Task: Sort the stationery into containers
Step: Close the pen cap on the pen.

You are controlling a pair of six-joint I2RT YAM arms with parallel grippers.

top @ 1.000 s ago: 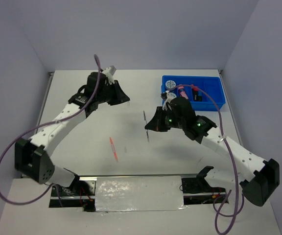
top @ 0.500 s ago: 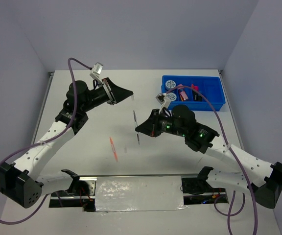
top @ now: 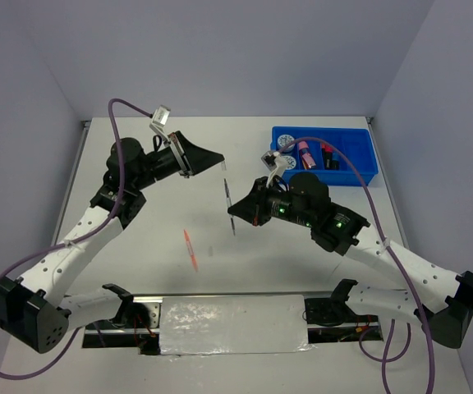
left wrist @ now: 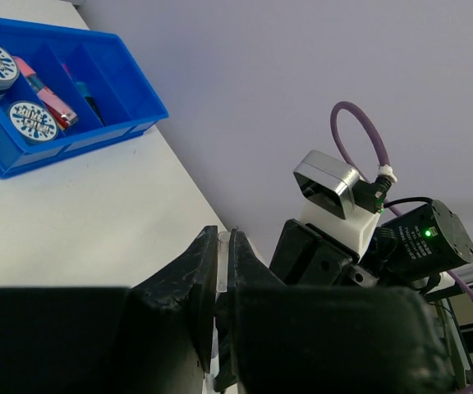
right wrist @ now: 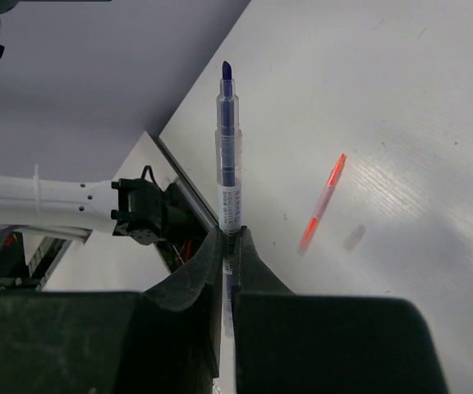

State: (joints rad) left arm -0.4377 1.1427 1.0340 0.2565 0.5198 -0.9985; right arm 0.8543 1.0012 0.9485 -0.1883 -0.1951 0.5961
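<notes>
My right gripper (top: pixel 238 212) is shut on a thin clear pen (top: pixel 229 205) with a blue tip and holds it above the table's middle. In the right wrist view the pen (right wrist: pixel 227 156) sticks out past the jaws (right wrist: pixel 230 238), its tip bare. My left gripper (top: pixel 219 160) is raised just above the pen's top end. It is shut on a small clear piece (left wrist: pixel 220 245) that looks like a pen cap. An orange pen (top: pixel 190 249) lies on the table, also in the right wrist view (right wrist: pixel 323 201). The blue tray (top: pixel 360 171) at the back right holds tape discs (left wrist: pixel 33 121), a pink cylinder (left wrist: pixel 43 90) and highlighters.
A small clear scrap (right wrist: pixel 353 237) lies on the table beside the orange pen. The right arm's camera and cable (left wrist: pixel 335 185) stand close in front of the left gripper. The tray's near wall (left wrist: pixel 72 139) shows in the left wrist view. Walls close in the table.
My right gripper has moved left with the pen. The left arm has risen and its gripper now sits just above the pen's top end, holding the clear piece.
</notes>
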